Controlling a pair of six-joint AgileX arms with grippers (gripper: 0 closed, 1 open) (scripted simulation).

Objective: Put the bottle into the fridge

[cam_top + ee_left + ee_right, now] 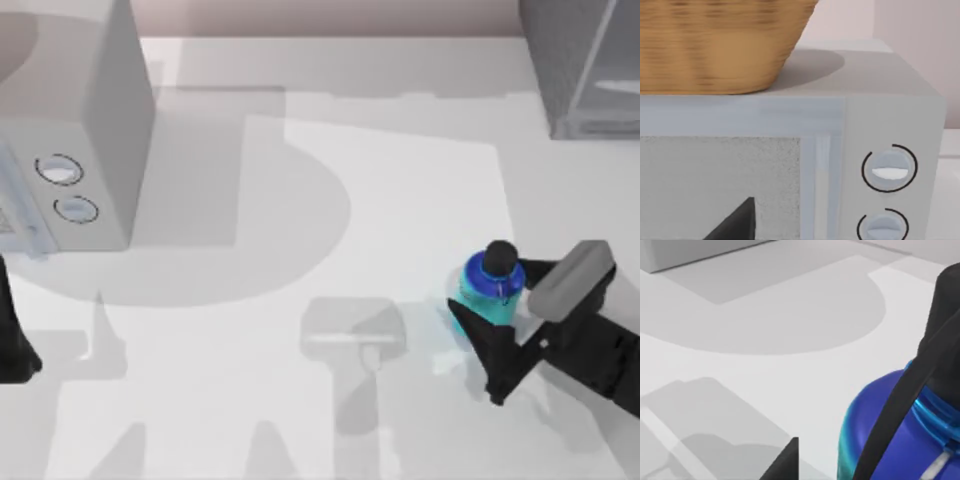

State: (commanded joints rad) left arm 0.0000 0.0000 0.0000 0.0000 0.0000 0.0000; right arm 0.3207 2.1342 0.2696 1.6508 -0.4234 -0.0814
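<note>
From above, the bottle (490,288) stands upright on the table (400,200) at its right side, between the right gripper's (488,335) spread fingers; whether they press it is unclear. The fridge (585,65) sits in the far right corner, well apart. The left arm (12,340) is parked at the left edge.

The left wrist view shows a pale box with dials (890,150) carrying a wicker basket (715,45); its contents are hidden.

In the right wrist view, a dark finger (900,405) crosses the bottle (880,440).

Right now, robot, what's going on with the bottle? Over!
Right gripper around the bottle, which stands upright on the table. Left arm parked at left edge. Fridge far right corner, path between looks clear.
</note>
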